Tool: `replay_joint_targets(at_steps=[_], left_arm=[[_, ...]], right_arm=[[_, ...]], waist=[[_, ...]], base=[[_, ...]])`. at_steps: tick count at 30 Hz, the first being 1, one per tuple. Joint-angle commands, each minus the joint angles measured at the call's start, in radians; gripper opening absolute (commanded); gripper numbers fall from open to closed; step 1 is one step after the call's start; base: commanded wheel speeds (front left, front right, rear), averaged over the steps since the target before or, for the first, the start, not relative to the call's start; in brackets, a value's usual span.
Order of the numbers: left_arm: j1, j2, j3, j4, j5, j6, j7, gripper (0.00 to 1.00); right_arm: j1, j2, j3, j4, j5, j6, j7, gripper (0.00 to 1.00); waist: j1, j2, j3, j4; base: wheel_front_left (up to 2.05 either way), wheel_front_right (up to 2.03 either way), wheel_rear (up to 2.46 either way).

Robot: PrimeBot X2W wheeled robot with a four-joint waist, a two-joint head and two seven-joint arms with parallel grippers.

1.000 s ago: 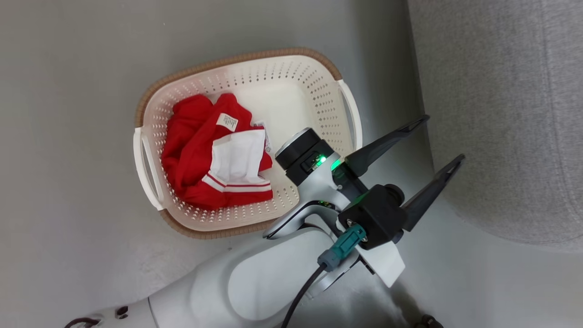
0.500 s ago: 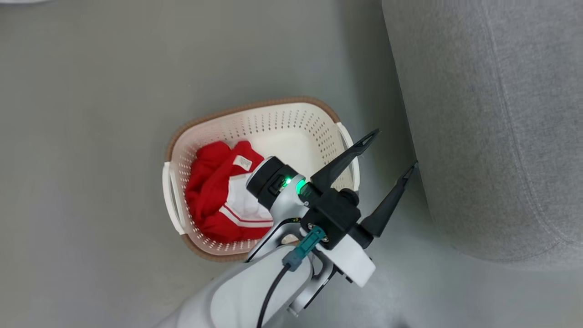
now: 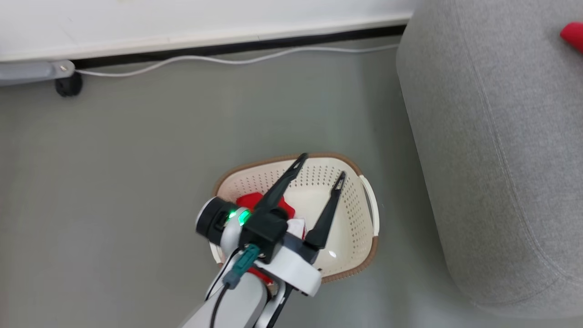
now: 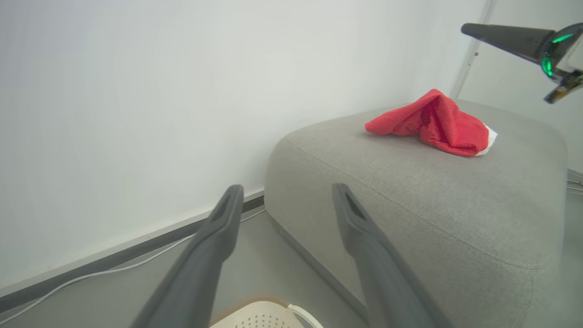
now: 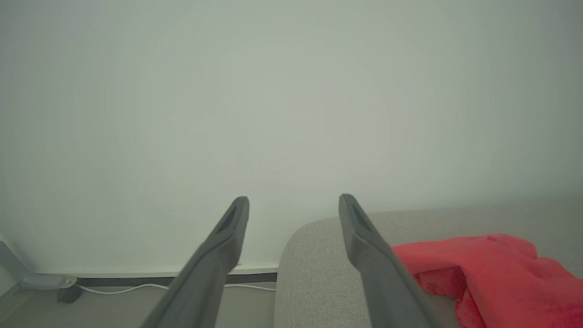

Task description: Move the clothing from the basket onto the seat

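In the basket: clothing lies at 9 o'clock; drop your left gripper, jaws apart, onto it.
Right gripper: jaws apart, empty; park it clear.

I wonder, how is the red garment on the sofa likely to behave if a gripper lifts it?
The red garment lies in a crumpled, peaked heap, so it is probably floppy and would drape when lifted. It likely weighs little: the sofa shows no dent under it. Its matte cloth seems unlikely to slip.
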Motion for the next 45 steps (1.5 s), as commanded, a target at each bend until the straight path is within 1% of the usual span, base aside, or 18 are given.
replay_joint_targets(at_steps=[1,5,9,16,22,23,27,32,36,45], left_arm=[[0.033,0.0,0.062,-0.034,0.011,-0.016,-0.005,1.0],[0.103,0.0,0.161,-0.052,0.029,-0.044,-0.005,1.0],[0.163,0.0,0.255,-0.057,0.045,-0.059,-0.005,1.0],[0.254,0.0,0.392,-0.07,0.072,-0.073,-0.005,1.0],[0.318,0.0,0.493,-0.058,0.094,-0.085,-0.005,1.0],[0.318,0.0,0.493,-0.058,0.094,-0.085,-0.005,1.0],[0.354,0.0,0.547,-0.045,0.099,-0.106,-0.005,1.0],[0.392,0.0,0.592,-0.034,0.106,-0.115,-0.005,1.0],[0.423,0.0,0.615,-0.032,0.115,-0.1,-0.005,1.0],[0.479,0.0,0.619,-0.019,0.095,-0.086,-0.005,1.0]], right_arm=[[0.042,-0.022,0.015,-0.028,-0.014,0.001,-0.005,1.0],[0.069,-0.004,0.04,-0.036,-0.027,0.001,-0.005,1.0],[0.102,0.022,0.068,-0.05,-0.04,0.001,-0.005,1.0],[0.183,0.111,0.063,-0.049,-0.063,0.001,-0.005,1.0],[0.249,0.183,0.057,-0.043,-0.133,0.001,-0.005,1.0],[0.249,0.183,0.057,-0.043,-0.133,0.001,-0.005,1.0],[0.286,0.227,0.063,-0.031,-0.171,0.001,-0.005,1.0],[0.325,0.268,0.065,-0.02,-0.215,0.001,-0.005,1.0],[0.354,0.287,0.085,-0.011,-0.248,0.001,-0.005,1.0],[0.394,0.309,0.113,-0.006,-0.284,0.001,-0.005,1.0]], waist=[[0.0,0.0,-0.054,0.036],[0.0,0.0,-0.097,0.055],[0.0,0.0,-0.136,0.069],[0.0,0.0,-0.204,0.09],[0.0,0.0,-0.256,0.096],[0.0,0.0,-0.256,0.096],[0.0,0.0,-0.284,0.088],[0.0,0.0,-0.31,0.072],[0.0,0.0,-0.325,0.056],[0.0,0.0,-0.34,0.042]], base=[[0.0,0.0,0.0],[0.0,0.0,0.0],[0.0,0.0,0.0],[0.0,0.0,0.0],[0.0,0.0,0.0],[0.0,0.0,0.0],[0.0,0.0,0.0],[0.0,0.0,0.0],[0.0,0.0,0.0],[0.0,0.0,0.0]])
